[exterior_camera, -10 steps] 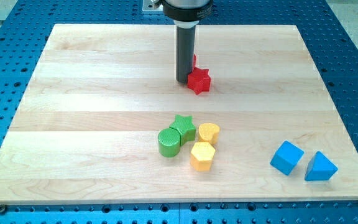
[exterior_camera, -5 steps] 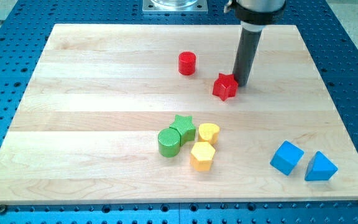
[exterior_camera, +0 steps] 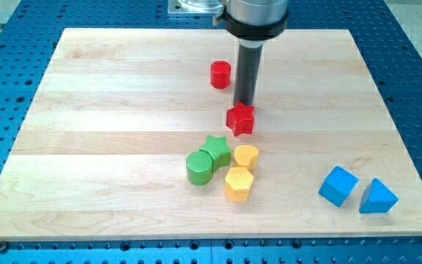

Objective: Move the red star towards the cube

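The red star (exterior_camera: 241,119) lies near the middle of the wooden board (exterior_camera: 86,110). My tip (exterior_camera: 244,103) touches the star's upper edge, just above it in the view. The blue cube (exterior_camera: 338,185) sits at the view's lower right, well apart from the star.
A red cylinder (exterior_camera: 220,74) stands up and left of the tip. A green star (exterior_camera: 216,148), green cylinder (exterior_camera: 200,168), yellow heart (exterior_camera: 246,156) and yellow hexagon (exterior_camera: 238,183) cluster below the red star. A blue triangular block (exterior_camera: 377,196) lies right of the cube.
The red star first slid right, then down and left, now closer to the green and yellow cluster. My tip moved from the star's right side to just above it.
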`<state>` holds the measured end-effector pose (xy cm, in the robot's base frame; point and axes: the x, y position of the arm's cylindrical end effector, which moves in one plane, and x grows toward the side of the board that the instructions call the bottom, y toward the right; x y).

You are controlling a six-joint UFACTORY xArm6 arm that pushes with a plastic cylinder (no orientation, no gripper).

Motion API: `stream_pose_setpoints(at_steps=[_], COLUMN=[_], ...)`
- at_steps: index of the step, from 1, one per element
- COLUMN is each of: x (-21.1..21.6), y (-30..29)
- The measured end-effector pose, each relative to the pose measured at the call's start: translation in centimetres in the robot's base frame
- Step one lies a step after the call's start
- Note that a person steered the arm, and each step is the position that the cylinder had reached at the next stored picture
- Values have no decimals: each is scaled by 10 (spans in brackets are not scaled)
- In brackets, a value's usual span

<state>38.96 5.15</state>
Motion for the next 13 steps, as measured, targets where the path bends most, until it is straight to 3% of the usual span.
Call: stream_pose_setpoints(at_steps=[1,3,6,9,11,13], x=[-18,60,34,-55,33,-13], y=[-29,-43,129,178,184,224])
